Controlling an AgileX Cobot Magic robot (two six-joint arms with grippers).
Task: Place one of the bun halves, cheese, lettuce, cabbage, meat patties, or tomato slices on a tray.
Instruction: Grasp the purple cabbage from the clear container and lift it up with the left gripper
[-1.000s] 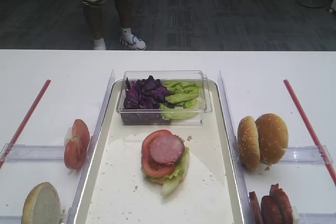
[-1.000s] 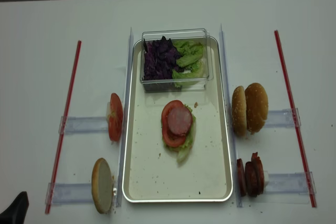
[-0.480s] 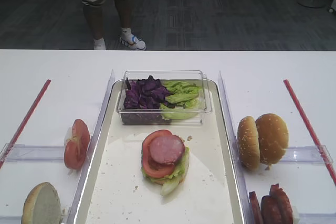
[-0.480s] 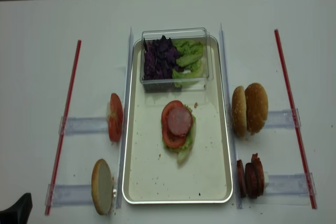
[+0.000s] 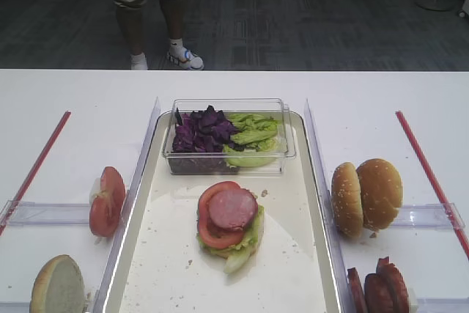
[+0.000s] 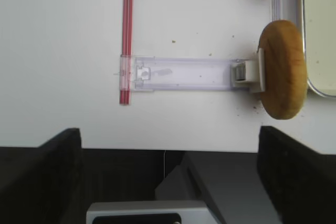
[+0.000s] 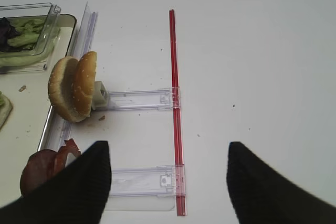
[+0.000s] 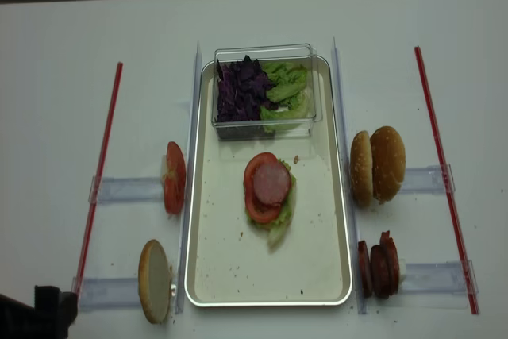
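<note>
Both grippers are hanging wide apart, carrying nothing. The lone bun half is standing on edge at two o'clock from the left gripper, just beside the tray, so the left arm is looking nearer

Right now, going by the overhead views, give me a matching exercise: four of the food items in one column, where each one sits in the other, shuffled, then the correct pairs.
Items:
1. cabbage
2. meat patty on the stack
3. pair of sesame bun halves
4. tomato slices on edge

Places:
A. outside the tray, right side
B. middle of the tray
C. outside the tray, left side
D. clear tub, beside the lettuce

Pairs: 1-D, 2-B, 3-A, 4-C
</note>
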